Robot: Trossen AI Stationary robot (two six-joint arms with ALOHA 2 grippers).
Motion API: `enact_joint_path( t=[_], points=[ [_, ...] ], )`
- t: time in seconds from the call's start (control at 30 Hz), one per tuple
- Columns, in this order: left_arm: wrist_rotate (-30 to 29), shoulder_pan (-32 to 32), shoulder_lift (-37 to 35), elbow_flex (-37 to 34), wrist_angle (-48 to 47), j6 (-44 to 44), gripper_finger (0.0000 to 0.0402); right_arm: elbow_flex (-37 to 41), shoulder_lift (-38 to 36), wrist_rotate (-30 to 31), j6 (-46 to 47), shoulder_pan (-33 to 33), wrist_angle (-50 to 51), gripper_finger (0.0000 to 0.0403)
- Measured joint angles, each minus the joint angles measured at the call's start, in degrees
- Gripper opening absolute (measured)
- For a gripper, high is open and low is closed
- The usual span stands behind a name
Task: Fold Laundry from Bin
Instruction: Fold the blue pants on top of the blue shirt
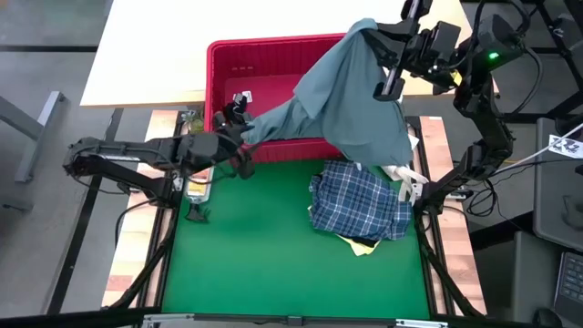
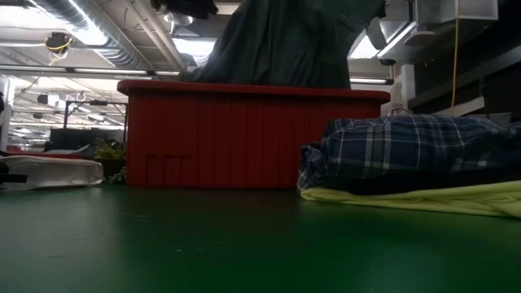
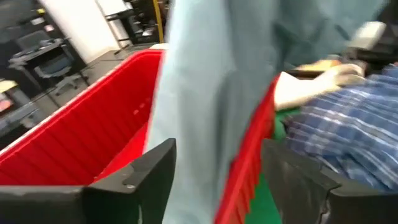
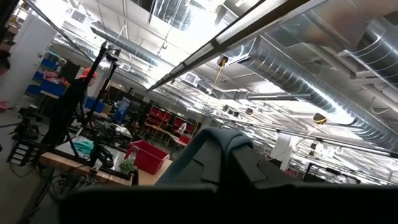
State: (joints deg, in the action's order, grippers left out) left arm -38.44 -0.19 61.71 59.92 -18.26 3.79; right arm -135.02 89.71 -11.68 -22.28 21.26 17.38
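The large grey-blue garment (image 1: 351, 91) hangs high over the red bin (image 1: 228, 55), which stands at the far edge of the green mat. My right gripper (image 1: 381, 41) is shut on the garment's top. The garment's lower end slants down to my left gripper (image 1: 239, 137) at the bin's near wall. In the left wrist view my left gripper (image 3: 217, 177) is open, and the cloth (image 3: 205, 93) hangs between its spread fingers. The folded blue-white plaid shirt (image 1: 360, 205) lies on the small yellow garment (image 1: 360, 244) at the mat's right. My right gripper holds a bunched fold at the garment's top (image 4: 214, 146) between its shut fingers, which slant upward. The garment hangs below the hold, lifted above the bin, and spreads down over the bin's near rim (image 2: 277, 49). Whether my left gripper touches the cloth, I cannot tell.
A white object (image 1: 405, 175) lies beside the plaid shirt, near the right arm's base. A pale table (image 1: 155, 46) stands behind the bin. The green mat (image 1: 255, 264) is bare on its near part.
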Motion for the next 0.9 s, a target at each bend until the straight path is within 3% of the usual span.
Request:
enact_joint_path(
  t=[0.17,0.33,0.53,0.67,0.83,0.9],
  points=[
    [1.3,4.6,3.3,0.0,6.3,4.1,0.0242,0.0,0.0,0.0,0.0,0.0,1.4,0.0007],
    [11.2,8.5,7.5,0.0,13.3,8.6,0.0240,0.0,0.0,0.0,0.0,0.0,2.7,0.0007],
    [10.9,11.8,11.6,0.0,17.7,10.4,0.0231,0.0,0.0,-1.4,0.8,0.0,4.4,0.0007],
    [10.9,11.3,11.8,0.0,17.7,10.5,0.0166,0.0,0.0,-5.1,3.8,0.0,5.2,0.0007],
    [10.9,9.5,8.9,-0.1,17.7,10.4,0.0026,0.0,0.0,-9.8,6.3,0.0,5.3,0.0007],
    [10.9,8.5,7.3,-0.1,18.1,10.5,0.0012,0.0,0.0,-11.6,7.5,0.0,5.2,0.0007]
  ],
)
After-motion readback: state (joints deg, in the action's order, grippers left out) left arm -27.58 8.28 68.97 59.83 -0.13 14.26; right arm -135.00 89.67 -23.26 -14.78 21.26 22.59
